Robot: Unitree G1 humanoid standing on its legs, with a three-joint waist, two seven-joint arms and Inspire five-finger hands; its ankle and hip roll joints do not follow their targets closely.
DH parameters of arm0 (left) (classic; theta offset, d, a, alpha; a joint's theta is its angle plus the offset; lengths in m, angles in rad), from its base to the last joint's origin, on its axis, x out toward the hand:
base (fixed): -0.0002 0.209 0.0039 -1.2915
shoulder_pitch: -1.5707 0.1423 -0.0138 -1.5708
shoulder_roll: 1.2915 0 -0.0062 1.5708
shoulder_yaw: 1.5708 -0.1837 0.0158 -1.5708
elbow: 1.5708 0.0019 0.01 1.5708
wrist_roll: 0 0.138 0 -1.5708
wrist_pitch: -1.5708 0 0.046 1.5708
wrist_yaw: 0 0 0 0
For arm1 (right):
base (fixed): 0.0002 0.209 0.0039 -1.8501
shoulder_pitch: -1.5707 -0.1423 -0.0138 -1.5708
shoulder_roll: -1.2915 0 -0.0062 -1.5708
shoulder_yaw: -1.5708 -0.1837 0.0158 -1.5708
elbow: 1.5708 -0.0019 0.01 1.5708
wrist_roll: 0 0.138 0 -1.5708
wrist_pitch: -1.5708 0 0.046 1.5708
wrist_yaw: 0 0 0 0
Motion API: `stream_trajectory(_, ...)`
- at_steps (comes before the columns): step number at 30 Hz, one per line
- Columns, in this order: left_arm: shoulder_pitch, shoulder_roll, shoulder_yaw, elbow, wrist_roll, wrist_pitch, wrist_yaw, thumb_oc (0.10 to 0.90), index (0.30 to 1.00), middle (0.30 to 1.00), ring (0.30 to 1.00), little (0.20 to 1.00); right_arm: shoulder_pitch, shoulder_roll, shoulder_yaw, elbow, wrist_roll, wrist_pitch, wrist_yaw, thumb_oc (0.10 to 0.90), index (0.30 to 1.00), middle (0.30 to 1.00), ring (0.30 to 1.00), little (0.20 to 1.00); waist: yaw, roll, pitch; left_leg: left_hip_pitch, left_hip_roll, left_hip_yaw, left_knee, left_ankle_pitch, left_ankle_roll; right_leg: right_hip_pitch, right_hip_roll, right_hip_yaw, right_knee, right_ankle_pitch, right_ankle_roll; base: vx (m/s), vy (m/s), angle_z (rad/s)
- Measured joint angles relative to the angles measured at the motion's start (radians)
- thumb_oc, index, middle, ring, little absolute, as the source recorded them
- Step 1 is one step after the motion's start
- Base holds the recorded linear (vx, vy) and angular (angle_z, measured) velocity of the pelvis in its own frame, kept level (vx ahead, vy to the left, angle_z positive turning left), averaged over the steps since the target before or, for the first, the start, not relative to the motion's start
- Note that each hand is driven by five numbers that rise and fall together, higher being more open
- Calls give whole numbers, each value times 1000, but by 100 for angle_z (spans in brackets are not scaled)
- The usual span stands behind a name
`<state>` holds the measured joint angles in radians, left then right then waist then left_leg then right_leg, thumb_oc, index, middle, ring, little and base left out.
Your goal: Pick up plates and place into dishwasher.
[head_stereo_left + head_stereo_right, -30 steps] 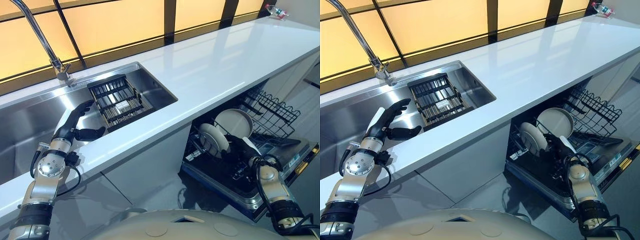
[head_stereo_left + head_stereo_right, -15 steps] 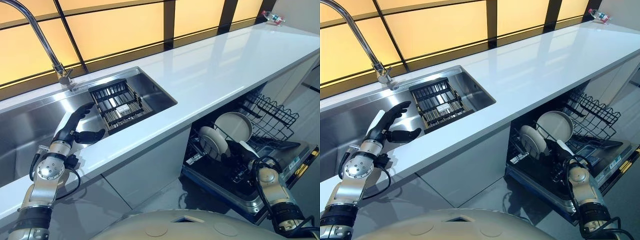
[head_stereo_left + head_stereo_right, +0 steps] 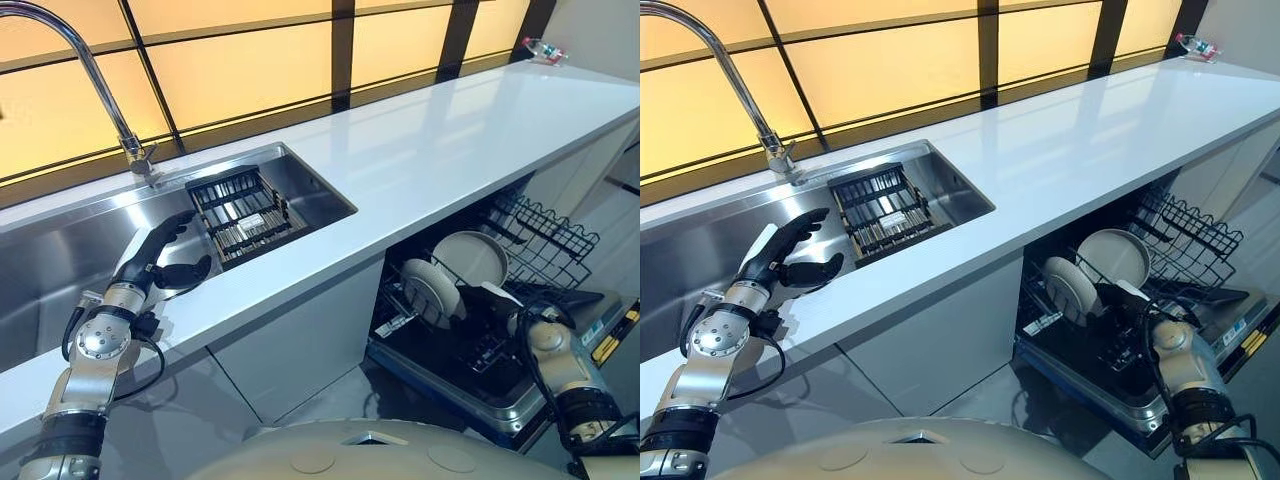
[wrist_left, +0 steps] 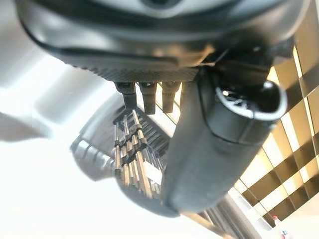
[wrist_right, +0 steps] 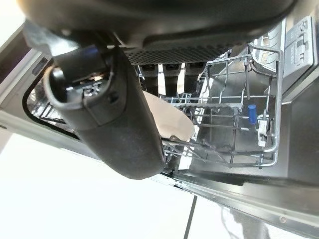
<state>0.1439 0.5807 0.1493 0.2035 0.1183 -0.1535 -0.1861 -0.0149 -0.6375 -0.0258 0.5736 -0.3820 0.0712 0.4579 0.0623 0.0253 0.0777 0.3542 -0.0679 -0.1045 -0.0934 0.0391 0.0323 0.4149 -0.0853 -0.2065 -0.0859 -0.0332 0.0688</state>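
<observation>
1. Far left, the tap (image 3: 95, 85) arches over the steel sink (image 3: 60, 250), and the left hand (image 3: 155, 260) hovers above the basin's near edge. Its fingers (image 3: 165, 228) are spread and fairly straight, thumb held out sideways, nothing between them; it looks poised to reach rather than to hold.
2. Just beside that hand, a dark slatted rack (image 3: 243, 208) sits in the sink's right end. No plate visible on it from here, and the left wrist view shows bare slats past the fingertips.
3. Moving across, the white tabletop (image 3: 450, 130) runs long and bare, with only a small bottle (image 3: 541, 47) at its far corner.
4. Below the tabletop, the dishwasher (image 3: 1110, 340) stands open with its lower basket (image 3: 1195, 235) pulled out, so plates can drop in from above.
5. Two white plates (image 3: 432, 292) stand on edge in the tines, one behind the other, upright so they stay put.
6. Far right, the right hand (image 3: 1128, 302) is down in the basket, right next to the nearer plate. The wrist view shows the thumb alongside the plate's rim, but whether the fingers clasp it or have let go, I cannot tell.
</observation>
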Motion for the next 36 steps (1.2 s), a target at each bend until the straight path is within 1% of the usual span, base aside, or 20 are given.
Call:
stream_trajectory(6, 15, 0, 21, 0, -2, 4, -69, 800, 900, 900, 900, 900, 3, -82, -16, 15, 6, 23, 117, 800, 900, 900, 900, 900, 26, -6, 8, 48, -10, -4, 1, -9, 10, 50, -10, -5, 3, -11, 9, 235, 4, 2)
stream_trajectory(11, 22, 4, 69, -1, -3, 3, -110, 800, 900, 900, 900, 900, 3, -96, -96, 18, 74, 59, 136, 800, 900, 900, 900, 900, 29, -26, 17, 68, -10, -6, 1, -12, 10, 68, -9, -6, 9, -16, 10, 164, -21, 1)
stream_trajectory(13, 27, 5, 87, -1, -3, 2, -128, 800, 900, 900, 900, 900, 3, -105, -113, 18, 86, 60, 147, 800, 900, 900, 900, 900, 29, -33, 17, 72, -10, -5, 0, -12, 10, 72, -9, -6, 9, -16, 11, 47, -8, 0)
stream_trajectory(14, 30, 8, 89, -1, -6, 2, -130, 800, 900, 900, 900, 900, 4, -118, -114, 17, 124, 60, 142, 800, 900, 900, 900, 900, 30, -34, 17, 72, -10, -5, 0, -12, 10, 70, -10, -4, 11, -16, 11, -31, -16, -3)
stream_trajectory(15, 33, 13, 88, -1, -9, 0, -127, 800, 900, 900, 900, 900, 7, -137, -115, -19, 202, 92, 118, 800, 900, 900, 900, 900, 28, -35, 19, 71, -9, -3, 0, -11, 11, 64, -10, -3, 17, -16, 11, -35, -10, -5)
stream_trajectory(16, 41, 21, 87, 1, -11, -8, -113, 800, 900, 900, 900, 900, 24, -153, -127, -133, 312, 142, 37, 800, 900, 900, 900, 900, 22, -30, 26, 71, -9, 1, 0, -11, 11, 62, -10, -3, 19, -18, 12, -6, 6, -6)
stream_trajectory(17, 42, 22, 88, 5, -11, -15, -105, 800, 900, 900, 900, 900, 34, -153, -142, -188, 368, 140, -28, 800, 900, 900, 900, 900, 19, -27, 29, 71, -8, 3, 0, -10, 11, 62, -10, -1, 20, -17, 12, 4, 20, -6)
stream_trajectory(18, 42, 14, 91, 26, -9, -38, -86, 800, 900, 900, 900, 900, 38, -147, -185, -324, 459, 123, -186, 800, 900, 900, 900, 900, 9, -25, 30, 71, -8, 5, 0, -10, 11, 61, -9, 2, 21, -18, 12, 9, 27, -5)
stream_trajectory(19, 43, -7, 104, 34, -7, -50, -80, 800, 900, 900, 900, 900, 40, -131, -246, -447, 483, 107, -283, 800, 900, 900, 900, 900, 7, -19, 32, 71, -8, 5, 0, -10, 11, 60, -10, 5, 22, -18, 12, -14, 33, -2)
stream_trajectory(20, 43, -20, 105, 34, -7, -57, -76, 800, 900, 900, 900, 900, 26, -120, -330, -559, 512, 29, -398, 800, 900, 900, 900, 900, 12, -18, 32, 71, -7, 6, 0, -11, 11, 60, -9, 6, 22, -19, 13, -35, 20, 1)
stream_trajectory(21, 43, -25, 106, 34, -6, -62, -75, 800, 900, 900, 900, 900, 7, -118, -368, -595, 520, -1, -431, 800, 900, 900, 900, 900, 14, -18, 32, 72, -7, 6, 0, -11, 10, 60, -9, 6, 23, -20, 14, -88, -2, 0)
stream_trajectory(22, 43, -43, 110, 28, -6, -64, -65, 800, 900, 900, 900, 900, -55, -120, -458, -661, 519, -58, -487, 800, 900, 900, 900, 900, 20, -20, 26, 66, -5, 7, 2, -12, 9, 40, -9, 10, 43, -32, 14, -173, -50, -2)
stream_trajectory(23, 47, -47, 110, 12, -6, -60, -60, 800, 900, 900, 900, 900, -74, -127, -508, -685, 520, -83, -496, 800, 900, 900, 900, 900, 27, -26, 17, 55, -3, 7, 4, -11, 8, 21, -9, 12, 58, -40, 10, -186, -67, -2)
stream_trajectory(25, 86, -72, 143, -44, -4, -67, -45, 800, 900, 900, 900, 900, -2, -138, -657, -721, 516, -135, -418, 800, 900, 900, 900, 900, 36, -48, -10, 30, -1, 15, 5, -10, 5, -26, -7, 32, 90, -51, 5, -101, -59, -9)
stream_trajectory(26, 98, -79, 160, -54, -7, -72, -45, 800, 900, 900, 900, 900, 20, -138, -681, -715, 514, -145, -388, 800, 900, 900, 900, 900, 36, -53, -14, 28, -1, 19, 5, -12, 5, -31, -6, 38, 94, -54, 3, -30, -62, -19)
stream_trajectory(27, 110, -81, 181, -61, -5, -81, -44, 800, 900, 900, 900, 900, 75, -135, -709, -685, 506, -155, -324, 800, 900, 900, 900, 900, 28, -62, -28, 21, 2, 24, 4, -14, 6, -42, -5, 44, 102, -55, 3, -27, -72, -17)
stream_trajectory(29, 127, -81, 219, -58, -1, -95, -50, 800, 900, 900, 900, 900, 182, -122, -713, -589, 483, -153, -202, 800, 900, 900, 900, 900, 13, -78, -51, 21, 1, 34, 0, -23, 10, -45, -7, 55, 104, -64, 9, -18, -77, -18)
stream_trajectory(31, 134, -79, 236, -36, -1, -100, -63, 800, 900, 900, 900, 900, 274, -106, -711, -477, 450, -127, -122, 800, 900, 900, 900, 900, 2, -77, -52, 19, -3, 35, 0, -26, 15, -56, -10, 66, 107, -64, 9, -40, -64, -21)
stream_trajectory(33, 148, -79, 251, -14, -1, -113, -64, 800, 900, 900, 900, 900, 325, -68, -699, -391, 414, -112, -89, 800, 900, 900, 900, 900, -14, -72, -57, 17, -3, 34, -1, -25, 15, -62, -9, 73, 111, -64, 10, -63, -35, -12)
stream_trajectory(36, 156, -79, 253, 34, 0, -134, -63, 800, 900, 900, 900, 900, 382, -45, -656, -329, 384, -93, -65, 800, 900, 900, 900, 900, -39, -38, -56, 18, -2, 33, -1, -25, 15, -64, -6, 79, 109, -64, 10, -93, -14, -5)
